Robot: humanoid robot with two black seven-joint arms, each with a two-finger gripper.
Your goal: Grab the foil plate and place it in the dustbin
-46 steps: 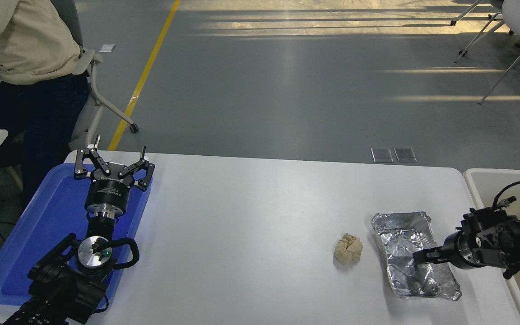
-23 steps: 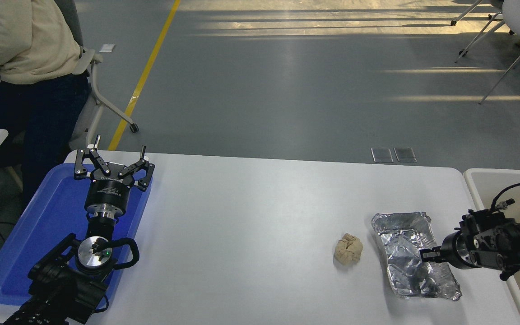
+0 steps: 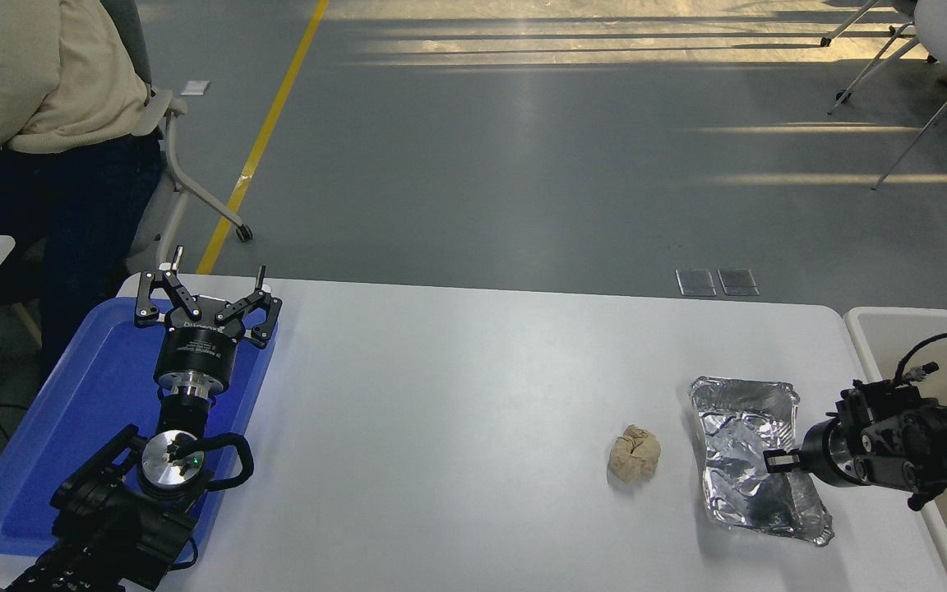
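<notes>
silver foil, tan paper, blue tray on white

the foil plate [image 3: 741, 460] is shiny crinkled silver; the paper ball [image 3: 635, 453] tan; the tray [image 3: 54, 427] solid blue; the table [image 3: 457, 395] white; the dustbin [image 3: 884, 329] off-white, perhaps beige; both grippers, left gripper [image 3: 209, 306] and right gripper [image 3: 772, 461], black.

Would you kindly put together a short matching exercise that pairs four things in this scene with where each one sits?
Things:
1. foil plate
2. paper ball
3. dustbin
4. left hand

Places:
A. over the blue tray at the table's left end
B. past the table's right edge
C. on the white table, just left of the foil plate
D. on the table's right part, with the right hand at its right rim

Pairs: 1-D, 2-C, 3-B, 4-A
</notes>
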